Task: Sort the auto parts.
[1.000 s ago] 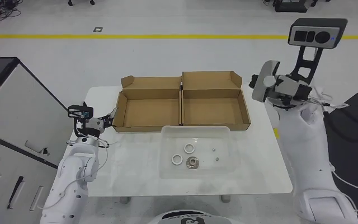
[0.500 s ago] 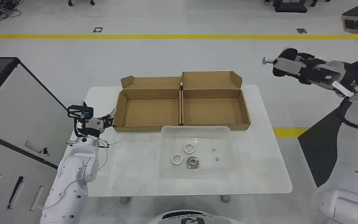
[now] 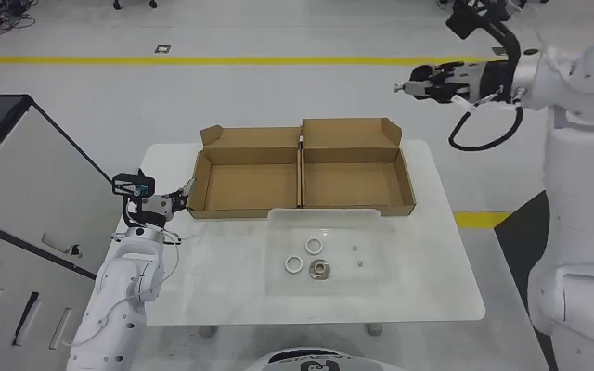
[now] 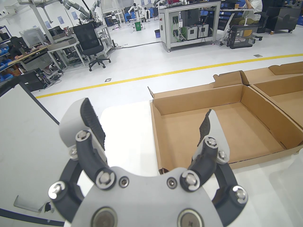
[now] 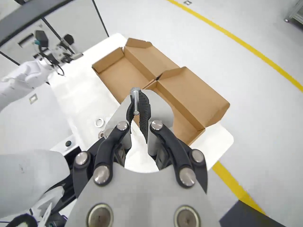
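Note:
My right gripper [image 5: 136, 105] is shut on a silver bolt [image 5: 135, 100], held high off the table past its far right corner; in the top view the right gripper [image 3: 405, 88] hangs above the floor beyond the right cardboard box [image 3: 353, 184]. The left cardboard box [image 3: 243, 184] stands beside it. A clear tray [image 3: 278, 223] holds two white rings [image 3: 315, 247], a metal bearing [image 3: 319, 269] and two small nuts [image 3: 356, 248]. My left gripper [image 4: 151, 119] is open with nothing in it, at the table's left edge next to the left box [image 4: 213, 119].
The white table [image 3: 427, 278] has free room at its right and front. A grey cabinet [image 3: 37, 176] stands to the left of the table. A yellow floor line [image 3: 232, 60] runs behind.
The right arm swung down and around beyond the table's far right corner, then turned back toward the boxes with the bolt. The left arm stayed still.

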You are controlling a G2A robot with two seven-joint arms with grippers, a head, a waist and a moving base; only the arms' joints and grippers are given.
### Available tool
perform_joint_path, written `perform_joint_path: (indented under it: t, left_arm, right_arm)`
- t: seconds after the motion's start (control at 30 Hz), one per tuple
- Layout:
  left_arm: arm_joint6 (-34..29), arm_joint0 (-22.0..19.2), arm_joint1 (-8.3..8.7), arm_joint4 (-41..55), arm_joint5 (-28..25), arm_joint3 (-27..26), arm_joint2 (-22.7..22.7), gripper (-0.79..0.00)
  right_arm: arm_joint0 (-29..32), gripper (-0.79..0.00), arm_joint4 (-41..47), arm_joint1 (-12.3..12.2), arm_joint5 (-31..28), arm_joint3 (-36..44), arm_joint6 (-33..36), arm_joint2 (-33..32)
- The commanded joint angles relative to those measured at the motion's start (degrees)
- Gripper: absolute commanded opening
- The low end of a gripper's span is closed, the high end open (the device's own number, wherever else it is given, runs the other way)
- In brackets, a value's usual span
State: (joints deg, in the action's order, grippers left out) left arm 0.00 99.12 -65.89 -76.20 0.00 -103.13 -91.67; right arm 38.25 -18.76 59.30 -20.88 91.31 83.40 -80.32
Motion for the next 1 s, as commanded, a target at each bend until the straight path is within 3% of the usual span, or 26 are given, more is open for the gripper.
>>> perform_joint_path:
  t: [0.0, 0.4, 0.97]
  left_arm:
    - [0.0, 0.0, 0.0, 0.0, 0.0, 0.0, 0.0, 0.0]
    - [0.0, 0.0, 0.0, 0.0, 0.0, 0.0, 0.0, 0.0]
    - [0.0, 0.0, 0.0, 0.0, 0.0, 0.0, 0.0, 0.0]
  right_arm:
    - [-1.29, -0.785, -1.58, 0.23, -0.71, -2.41, -0.71, 4.26]
    - [-2.74, -0.785, -11.69, 2.43, -1.34, -13.25, -5.14, 22.37]
    - [0.57, -0.785, -22.55, 3.49, 0.11, -21.94, -9.84, 31.54]
